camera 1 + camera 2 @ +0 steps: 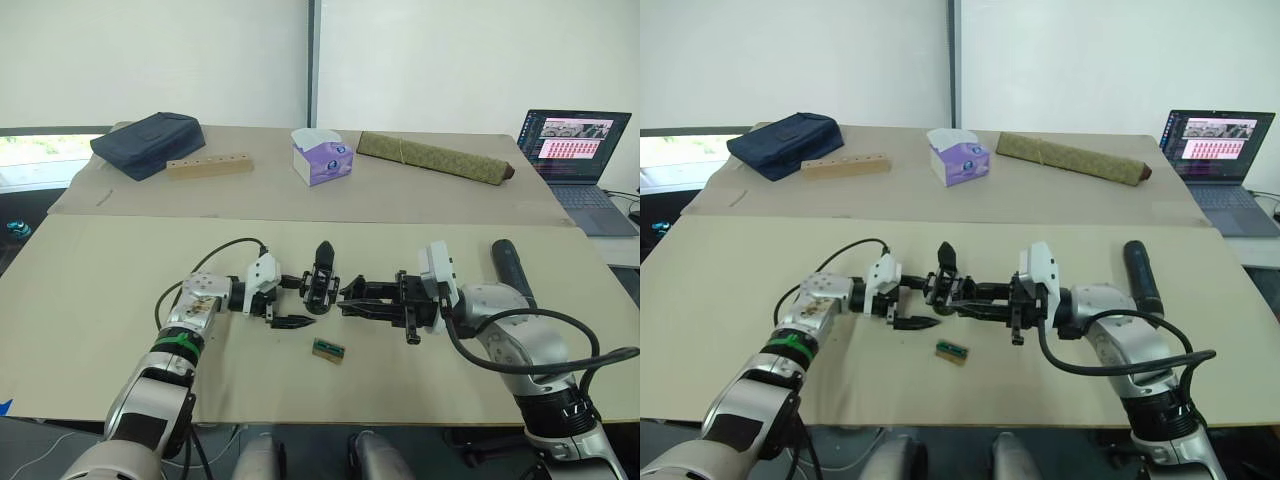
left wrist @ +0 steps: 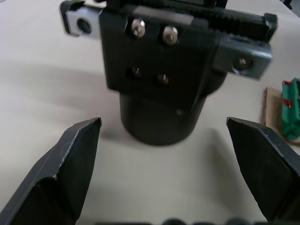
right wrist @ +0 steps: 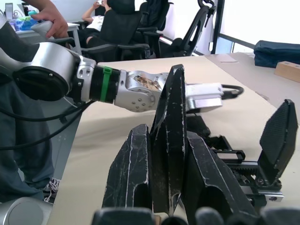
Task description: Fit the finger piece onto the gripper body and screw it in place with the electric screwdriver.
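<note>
The right gripper [image 1: 962, 309] is clamped on the finger piece [image 3: 169, 140], a black wedge pinched upright between its fingers, likely so it can be seated. Just ahead of it stands the gripper body [image 1: 322, 277]. Beyond that, the left gripper [image 1: 287, 303] waits with jaws spread around the body's round base, apparently to steady it. The electric screwdriver [image 1: 512, 266] lies untouched behind the right arm. No containers hold parts.

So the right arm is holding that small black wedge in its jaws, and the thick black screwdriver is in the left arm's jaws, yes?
Not quite. The right gripper does pinch the finger piece, as the right wrist view shows. But the electric screwdriver lies on the table beside the right arm, in nobody's grip. The left wrist view shows the left gripper with jaws open before the gripper body.
</note>
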Controlling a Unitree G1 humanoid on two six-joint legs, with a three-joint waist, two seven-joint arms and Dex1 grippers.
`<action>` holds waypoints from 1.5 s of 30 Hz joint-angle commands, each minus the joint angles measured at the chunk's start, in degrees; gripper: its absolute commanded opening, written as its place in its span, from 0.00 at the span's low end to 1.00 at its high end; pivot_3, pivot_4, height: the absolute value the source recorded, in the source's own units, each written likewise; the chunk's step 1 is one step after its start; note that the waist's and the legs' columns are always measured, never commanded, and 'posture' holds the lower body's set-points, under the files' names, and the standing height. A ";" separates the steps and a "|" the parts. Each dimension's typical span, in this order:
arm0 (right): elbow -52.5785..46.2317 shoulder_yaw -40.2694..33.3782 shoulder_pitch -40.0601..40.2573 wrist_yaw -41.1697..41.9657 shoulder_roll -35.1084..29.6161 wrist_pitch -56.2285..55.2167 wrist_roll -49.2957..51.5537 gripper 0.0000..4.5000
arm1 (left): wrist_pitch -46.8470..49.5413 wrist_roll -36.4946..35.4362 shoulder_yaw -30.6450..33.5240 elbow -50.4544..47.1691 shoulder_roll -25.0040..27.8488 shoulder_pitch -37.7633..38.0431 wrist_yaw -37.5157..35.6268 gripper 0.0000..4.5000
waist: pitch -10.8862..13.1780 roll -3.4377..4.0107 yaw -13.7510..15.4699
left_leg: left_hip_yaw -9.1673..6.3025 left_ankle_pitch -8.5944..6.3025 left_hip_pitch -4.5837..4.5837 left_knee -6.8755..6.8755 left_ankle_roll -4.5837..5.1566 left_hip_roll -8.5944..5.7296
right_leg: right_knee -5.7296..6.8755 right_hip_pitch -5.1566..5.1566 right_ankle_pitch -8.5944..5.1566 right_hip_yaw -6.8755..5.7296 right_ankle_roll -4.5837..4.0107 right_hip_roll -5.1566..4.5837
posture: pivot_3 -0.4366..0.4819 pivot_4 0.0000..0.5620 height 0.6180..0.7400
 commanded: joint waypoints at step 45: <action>25.31 6.11 -11.21 -1.13 13.50 -13.32 -14.29 0.10 | -6.21 6.86 -2.07 7.72 -1.78 -1.11 1.55 0.50 | -0.07 0.02 0.01 | -0.05 -0.02 0.12 0.30 0.02 -0.01 | 0.21 0.17 0.03 -0.03 0.05 -0.01 | 0.48 0.27 1.00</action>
